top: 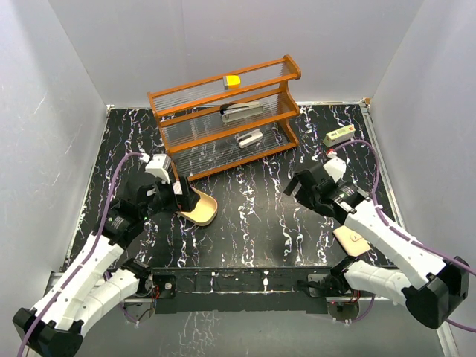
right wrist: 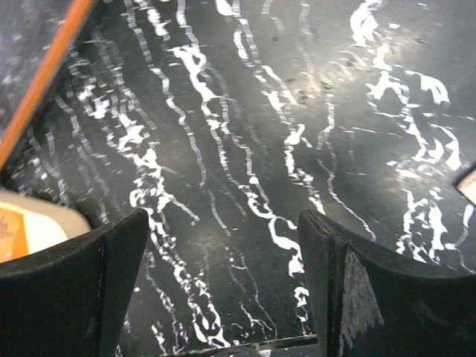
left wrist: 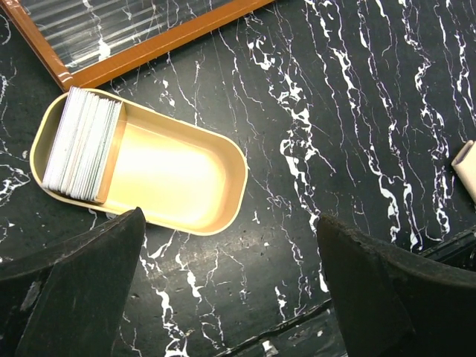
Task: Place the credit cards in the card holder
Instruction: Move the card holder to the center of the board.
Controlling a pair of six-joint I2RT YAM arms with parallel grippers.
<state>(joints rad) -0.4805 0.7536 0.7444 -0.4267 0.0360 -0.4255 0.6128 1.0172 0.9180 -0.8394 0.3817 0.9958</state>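
The tan card holder (left wrist: 186, 175) lies on the black marble table (left wrist: 357, 111), just beside the wooden rack (left wrist: 163, 41). In the left wrist view its long axis runs slantwise from the rack toward the lower right. A stack of cards (left wrist: 80, 145) stands on edge in the end nearest the rack. The left gripper (left wrist: 227, 223) hovers above the card holder with its fingers spread wide, holding nothing. The right gripper (right wrist: 223, 223) is also spread, over the table.

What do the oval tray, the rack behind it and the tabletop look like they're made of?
Oval tray: smooth tan plastic or coated metal, going by its soft sheen; which one is unclear. Rack: orange-brown wood-look frame with clear ribbed panels, probably acrylic. Tabletop: glossy black with white veins, likely a marble-print surface, not certainly stone.
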